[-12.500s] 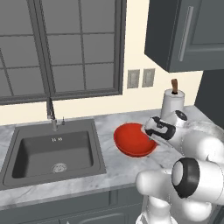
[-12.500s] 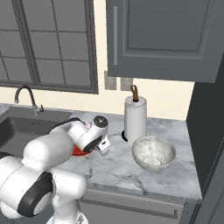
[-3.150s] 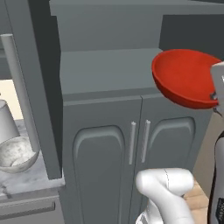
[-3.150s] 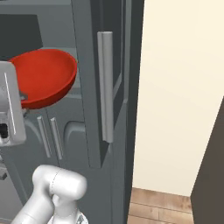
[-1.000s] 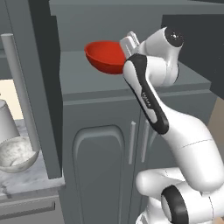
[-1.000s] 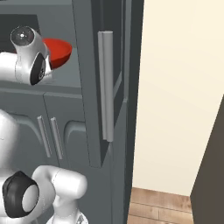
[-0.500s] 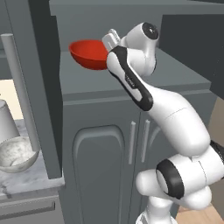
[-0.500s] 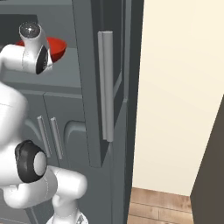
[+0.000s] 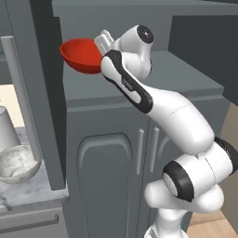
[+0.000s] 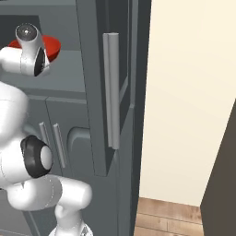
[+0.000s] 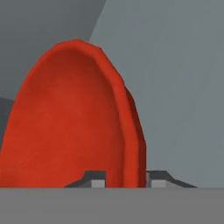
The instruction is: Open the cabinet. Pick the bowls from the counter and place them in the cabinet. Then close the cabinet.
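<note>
Left base view, from left to right. At the far left I see the white-grey marbled bowl [image 9: 16, 166] resting on the counter [image 9: 28, 195], just in front of the white paper-towel roll [image 9: 7, 134]. Beside them stands the cabinet's [image 9: 139, 83] open left door [image 9: 44, 93], swung out edge-on, with its long bar handle [image 9: 21, 93] facing me. Further right, the red bowl [image 9: 81, 56] sits over the left part of the grey shelf [image 9: 186, 79]; I cannot tell whether its base touches the shelf. The gripper [image 9: 103, 42] meets the bowl's right rim. Below the shelf are the arched-panel lower doors [image 9: 121, 172].

Hand view. The red bowl [image 11: 74, 122] appears edge-on, its rim [image 11: 131, 144] passing between the two fingertips [image 11: 95, 178], one on either side. The jaws stand narrowly apart about the rim; I cannot tell whether they are pressing it or just clear of it.

Right base view. The red bowl [image 10: 53, 46] shows behind the arm's wrist on the shelf [image 10: 64, 69]. To the right, the open right door [image 10: 115, 87] carries its vertical handle [image 10: 111, 90].
</note>
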{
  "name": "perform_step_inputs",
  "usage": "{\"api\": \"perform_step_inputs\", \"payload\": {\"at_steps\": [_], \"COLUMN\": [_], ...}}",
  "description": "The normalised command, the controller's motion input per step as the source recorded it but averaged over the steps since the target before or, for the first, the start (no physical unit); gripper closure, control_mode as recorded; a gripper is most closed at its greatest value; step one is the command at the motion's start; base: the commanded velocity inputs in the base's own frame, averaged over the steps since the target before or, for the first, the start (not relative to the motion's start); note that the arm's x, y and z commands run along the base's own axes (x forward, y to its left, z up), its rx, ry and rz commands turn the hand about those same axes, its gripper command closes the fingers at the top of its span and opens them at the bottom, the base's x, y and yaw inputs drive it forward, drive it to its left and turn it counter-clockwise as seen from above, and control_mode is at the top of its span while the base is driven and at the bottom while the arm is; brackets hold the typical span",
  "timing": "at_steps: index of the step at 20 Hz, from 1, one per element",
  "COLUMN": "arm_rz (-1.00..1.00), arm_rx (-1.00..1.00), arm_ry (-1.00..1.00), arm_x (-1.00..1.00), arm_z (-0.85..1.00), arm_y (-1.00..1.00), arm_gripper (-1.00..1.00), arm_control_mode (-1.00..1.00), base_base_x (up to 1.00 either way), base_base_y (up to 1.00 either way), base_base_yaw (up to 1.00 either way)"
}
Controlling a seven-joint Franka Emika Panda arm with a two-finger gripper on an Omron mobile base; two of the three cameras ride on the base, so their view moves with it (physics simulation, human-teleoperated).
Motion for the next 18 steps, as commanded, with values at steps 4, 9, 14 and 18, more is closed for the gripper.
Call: {"api": "perform_step_inputs", "payload": {"at_steps": [4,9,14,18], "arm_rz": [0.02,0.0,0.0,0.0], "arm_rx": [0.02,0.0,0.0,0.01], "arm_ry": [0.0,-0.11,-0.37,-0.37], "arm_x": [0.37,-0.44,-0.99,-0.83], "arm_z": [-0.14,0.21,0.11,0.27], "arm_y": [0.16,-0.06,-0.12,-0.29], "arm_gripper": [-1.0,-1.0,-1.0,-1.0], "arm_control_mode": [-1.0,-1.0,-1.0,-1.0], "base_base_x": [0.0,0.0,0.0,0.0], "base_base_y": [0.0,0.0,0.0,0.0], "base_base_yaw": [0.0,0.0,0.0,0.0]}}
